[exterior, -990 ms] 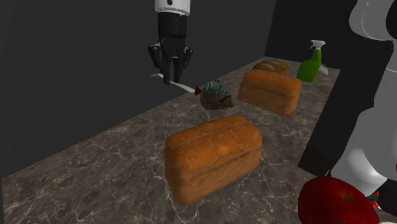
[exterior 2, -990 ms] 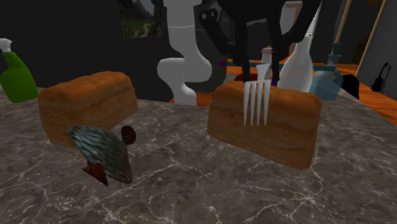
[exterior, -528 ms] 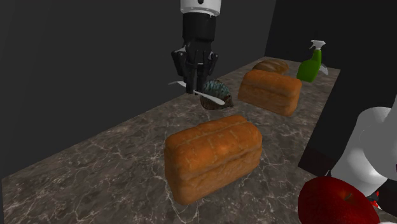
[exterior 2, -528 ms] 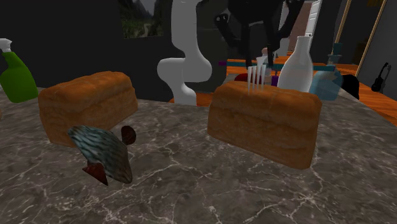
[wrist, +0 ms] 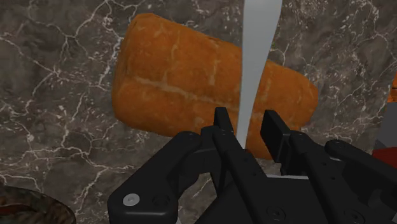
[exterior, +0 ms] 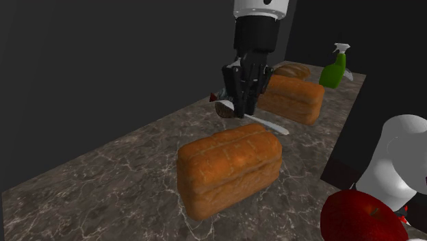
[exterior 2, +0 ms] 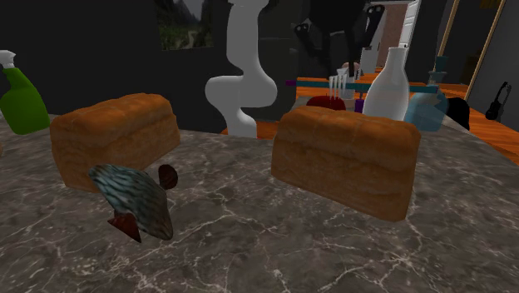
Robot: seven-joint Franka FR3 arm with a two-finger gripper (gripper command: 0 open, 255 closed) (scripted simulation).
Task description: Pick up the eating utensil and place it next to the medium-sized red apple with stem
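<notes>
The black gripper (wrist: 249,129) is closed on a white fork (wrist: 257,57), its two fingers (wrist: 222,130) pressing a narrow part of it from either side. In the wrist view the fork runs out past the fingertips and widens as it goes, crossing in front of an orange-brown loaf of bread (wrist: 178,83) that lies on the dark marble counter (exterior: 116,171) beneath.

From the shoulder view, the gripper hangs above the counter just beyond this near loaf, between it and a second loaf (exterior: 291,98) farther along. The fork slants out of the fingers toward that view's right, off the counter. A fish-shaped thing (exterior 2: 133,200) with grey-blue scales and dark red fins sits partly hidden behind the gripper. A green spray bottle (exterior: 334,68) stands at the far end of the counter, with a small round bread (exterior: 291,70) near it.

The red apple (exterior: 359,219) with its short stem sits at the shoulder view's lower right corner, well apart from the fork.

In the second exterior view the fork's tines hang down behind the right-hand loaf, beside a white bottle (exterior 2: 388,87).
</notes>
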